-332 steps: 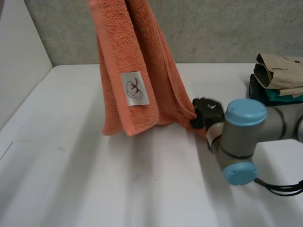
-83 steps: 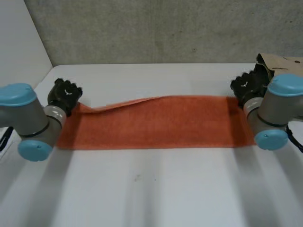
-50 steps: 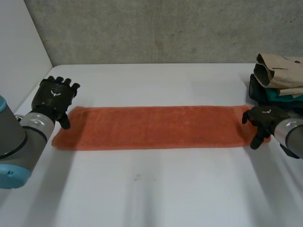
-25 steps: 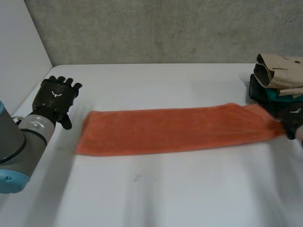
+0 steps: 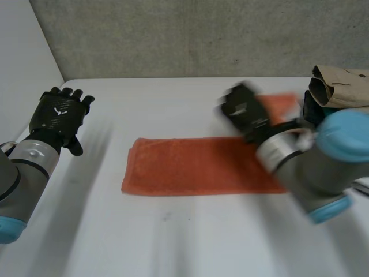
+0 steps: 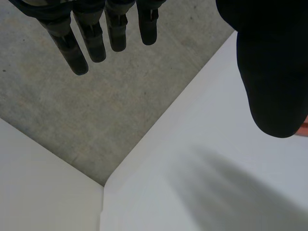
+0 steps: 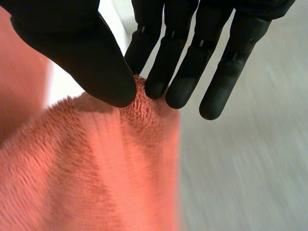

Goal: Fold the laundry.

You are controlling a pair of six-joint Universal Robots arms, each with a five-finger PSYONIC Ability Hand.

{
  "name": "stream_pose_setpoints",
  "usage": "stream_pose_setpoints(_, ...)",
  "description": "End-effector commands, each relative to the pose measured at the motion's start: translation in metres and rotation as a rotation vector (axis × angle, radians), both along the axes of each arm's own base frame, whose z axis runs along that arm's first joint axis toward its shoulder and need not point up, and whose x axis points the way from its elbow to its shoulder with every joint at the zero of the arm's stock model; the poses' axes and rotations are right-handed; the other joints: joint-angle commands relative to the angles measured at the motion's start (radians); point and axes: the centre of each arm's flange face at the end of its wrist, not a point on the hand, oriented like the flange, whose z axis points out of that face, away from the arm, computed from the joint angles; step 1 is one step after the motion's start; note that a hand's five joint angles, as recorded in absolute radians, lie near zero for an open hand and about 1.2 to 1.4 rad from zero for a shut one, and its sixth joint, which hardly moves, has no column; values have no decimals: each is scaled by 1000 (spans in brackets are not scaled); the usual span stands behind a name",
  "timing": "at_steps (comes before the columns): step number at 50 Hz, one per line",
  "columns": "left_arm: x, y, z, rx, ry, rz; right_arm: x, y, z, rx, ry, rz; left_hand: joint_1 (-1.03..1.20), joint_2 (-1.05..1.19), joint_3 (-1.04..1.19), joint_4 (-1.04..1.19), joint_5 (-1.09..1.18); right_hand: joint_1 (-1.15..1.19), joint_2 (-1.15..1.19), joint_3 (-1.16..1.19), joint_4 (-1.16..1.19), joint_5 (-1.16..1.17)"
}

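Observation:
An orange towel (image 5: 196, 167), folded into a long strip, lies across the middle of the white table (image 5: 173, 242). My right hand (image 5: 245, 112) is raised above the strip's right part and pinches the towel's right end between thumb and fingers. That end (image 5: 282, 107) is lifted off the table and carried leftward. The right wrist view shows the thumb (image 7: 82, 57) and fingers (image 7: 168, 62) closed on the orange towel (image 7: 96, 168). My left hand (image 5: 57, 115) hovers off the towel's left end with fingers (image 6: 91, 33) straight, holding nothing.
A stack of folded clothes (image 5: 340, 92), beige on top of teal and dark pieces, sits at the table's right edge behind my right arm (image 5: 317, 161). A grey wall runs along the table's far side, and a white wall stands at the left.
My right hand has closed on the towel's right end, lifted it and swung it left over the strip. The towel slid right. My left hand stayed open, off the cloth.

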Motion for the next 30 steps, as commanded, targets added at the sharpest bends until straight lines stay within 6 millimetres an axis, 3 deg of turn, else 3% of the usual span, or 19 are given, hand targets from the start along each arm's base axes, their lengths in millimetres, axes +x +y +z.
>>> stream_pose_setpoints(1, 1, 4, -1, 15, 30, 0, 87, 96, -56, 45, 74, 384, -13, -36, -40, -29, -50, 280, 220, 206, 198, 222)
stream_pose_setpoints(5, 1, 3, -2, 18, 29, 0, 97, 110, -83, 103, 118, 412, -13, -36, -40, -29, -50, 280, 220, 206, 198, 222)
stream_pose_setpoints(8, 0, 3, -2, 18, 29, -1, 97, 110, -83, 108, 119, 402, -13, -36, -40, -29, -50, 280, 220, 206, 198, 222)
stream_pose_setpoints(12, -1, 3, -1, 12, 31, -4, 92, 101, -73, 131, 86, 325, -13, -36, -40, -29, -50, -942, -1002, -1015, -1024, -1000)
stream_pose_setpoints(19, -4, 3, 1, 5, 32, -15, 66, 86, -36, 363, -134, 90, -13, -36, -40, -29, -50, -942, -1002, -1015, -1024, -1000)
stream_pose_setpoints(21, -5, 4, 1, 5, 32, -20, 46, 71, -27, 452, -194, 9, -13, -36, -40, -29, -50, -942, -1002, -1015, -1024, -1000)
stream_pose_setpoints(24, -13, 8, 1, 6, 32, -44, 22, 55, -27, 535, -216, -77, -13, -36, -40, -29, -50, -942, -1002, -1015, -1024, -1000)
stream_pose_setpoints(30, -25, 16, -2, 12, 30, -87, -25, 32, -49, 661, -171, -261, -13, -36, -40, -29, -50, -942, -1002, -1015, -1024, -1000)
